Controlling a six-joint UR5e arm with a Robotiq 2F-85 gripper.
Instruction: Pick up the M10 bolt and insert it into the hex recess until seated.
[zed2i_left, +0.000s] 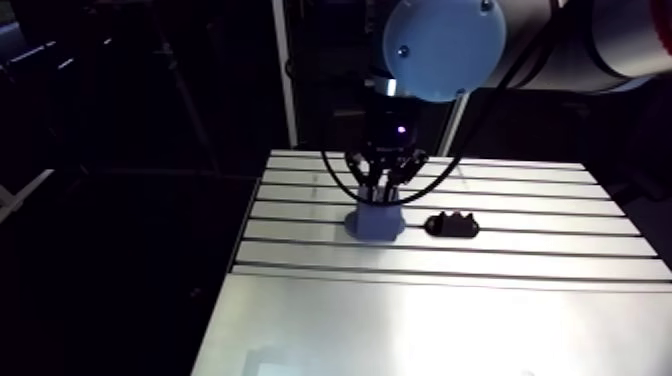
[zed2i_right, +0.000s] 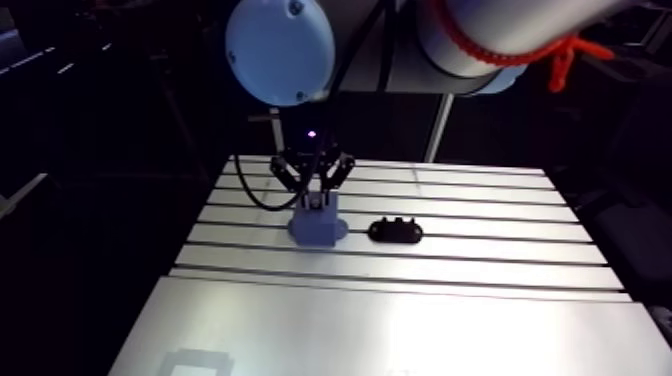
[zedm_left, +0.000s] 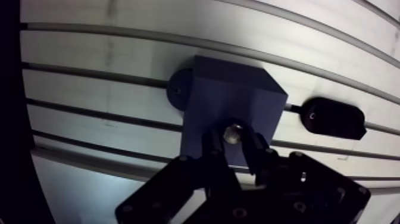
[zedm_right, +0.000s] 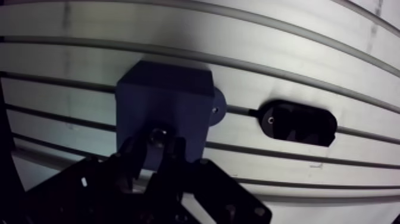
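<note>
Blue-violet plastic, matt and square-edged, made up the block (zedm_left: 232, 98) that stood on the slotted aluminium worktop (zedm_left: 107, 65). A round mounting ear (zedm_left: 178, 89), pierced by a hole, sat at its foot. Judging from that, the ear was there to fix the block so it would not slide under a push.

The claw (zedm_left: 234, 142) was clenched on the M10 bolt (zedm_left: 233, 131), whose bright metal end showed as a small round disc between the two dark fingers (zedm_left: 213, 146). Bolt and claw hung directly over the block, close to it; whether the bolt touched it could not be told. Gripping the bolt by its sides probably left its far end free to enter the hex recess. That recess was hidden under the claw in every view.

In the arm view a black oblong holder (zed2i_left: 452, 224), glossy and round-ended, lay at three o'clock from the block, near it but apart. The worktop shone pale between its dark, straight grooves, which ran from nine o'clock to three o'clock past both pieces.
</note>
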